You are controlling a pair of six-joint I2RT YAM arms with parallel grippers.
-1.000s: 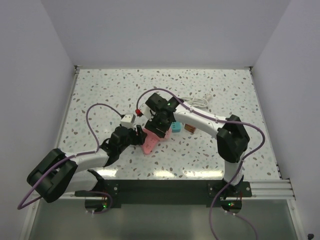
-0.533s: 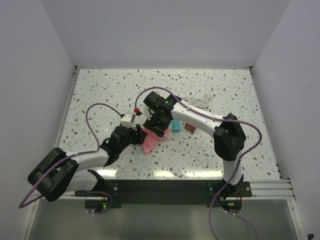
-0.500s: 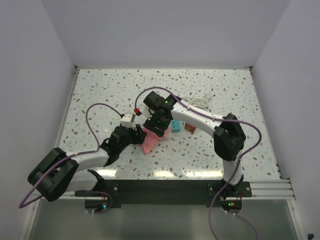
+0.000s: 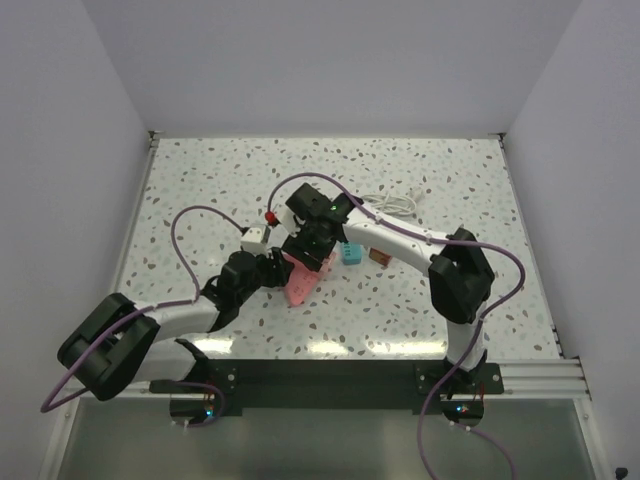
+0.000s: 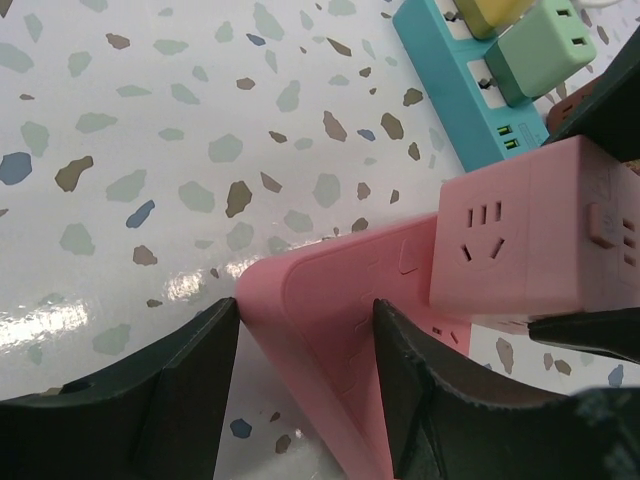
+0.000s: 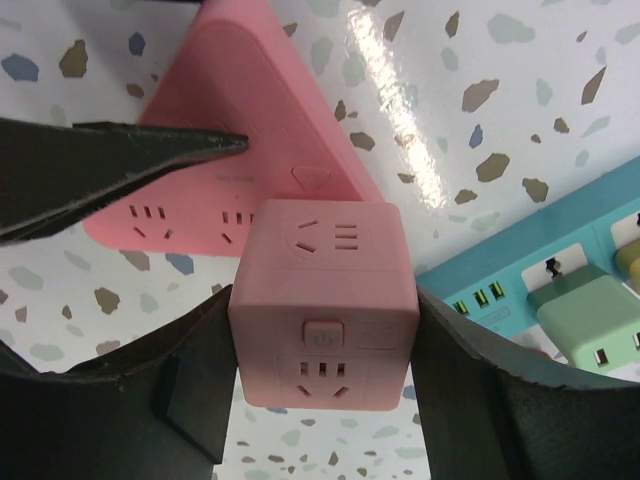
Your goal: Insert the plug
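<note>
A pink power strip (image 4: 298,287) lies on the speckled table. My left gripper (image 4: 270,270) is shut on its near end; in the left wrist view the fingers (image 5: 190,370) press both sides of the strip (image 5: 340,300). My right gripper (image 4: 311,250) is shut on a pink cube plug (image 6: 322,300), held over the strip's (image 6: 215,100) socket face near its far end. The cube also shows in the left wrist view (image 5: 530,240). Its prongs are hidden, so I cannot tell whether it is seated.
A teal power strip (image 4: 351,253) with a green plug (image 5: 535,55) and a yellow plug (image 5: 490,12) lies just right of the pink strip. A white cube (image 4: 255,238), a white cable (image 4: 395,205) and a small brown item (image 4: 378,256) lie nearby.
My right gripper has moved a little to the left and away from me with the pink cube, over the pink strip. The left gripper has kept its hold.
</note>
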